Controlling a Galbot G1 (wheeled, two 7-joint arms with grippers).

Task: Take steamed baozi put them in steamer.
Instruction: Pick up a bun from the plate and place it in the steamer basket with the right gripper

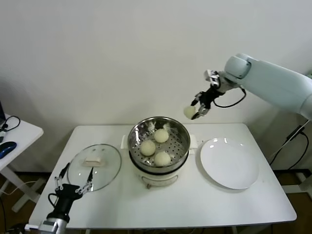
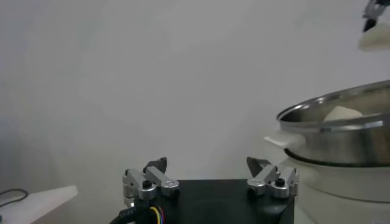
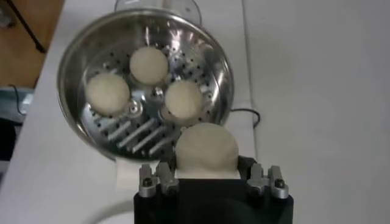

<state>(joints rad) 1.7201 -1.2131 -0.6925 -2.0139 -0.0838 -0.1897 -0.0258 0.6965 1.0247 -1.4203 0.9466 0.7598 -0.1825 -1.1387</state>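
Observation:
The shiny steel steamer (image 1: 138, 134) stands mid-table on a white cooker base and holds three cream-white baozi (image 1: 147, 147), (image 1: 161, 135), (image 1: 163, 158). My right gripper (image 1: 196, 110) is shut on a fourth baozi (image 1: 189, 112) and holds it in the air, above and to the right of the steamer's rim. In the right wrist view this baozi (image 3: 206, 148) sits between the fingers, with the steamer (image 3: 73, 55) and its three buns below. My left gripper (image 1: 73, 181) is open and empty, held well above the table's front left by the glass lid.
A flat glass lid (image 1: 110, 168) with a pale knob (image 1: 93, 160) lies left of the steamer. An empty white plate (image 1: 229, 163) lies to its right. A small side table (image 1: 14, 134) stands far left. The steamer's side shows in the left wrist view (image 2: 341, 137).

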